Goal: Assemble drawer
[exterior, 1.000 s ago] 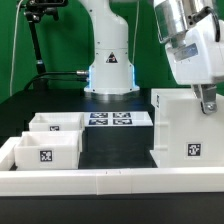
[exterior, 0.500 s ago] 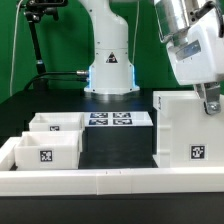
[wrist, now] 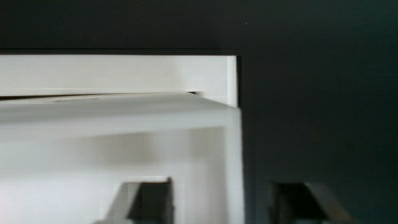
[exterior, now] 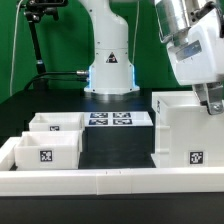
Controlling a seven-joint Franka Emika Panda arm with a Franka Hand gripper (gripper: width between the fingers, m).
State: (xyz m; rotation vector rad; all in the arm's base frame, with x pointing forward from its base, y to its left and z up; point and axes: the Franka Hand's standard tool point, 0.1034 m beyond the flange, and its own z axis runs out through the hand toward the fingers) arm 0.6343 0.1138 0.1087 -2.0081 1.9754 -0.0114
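Note:
The tall white boxy casing stands at the exterior view's right, its tag facing the camera. My gripper comes down on the casing's top edge near its front right corner. In the wrist view my gripper straddles one casing wall, one finger inside and one outside, opening. Two small white trays stand at the exterior view's left, one in front and one behind, each tagged.
The marker board lies flat between the trays and the casing. A low white rim wall runs along the front and left. The arm's white base stands behind the board.
The gripper and the casing have shifted together slightly to the exterior view's right and downward. The trays have not moved.

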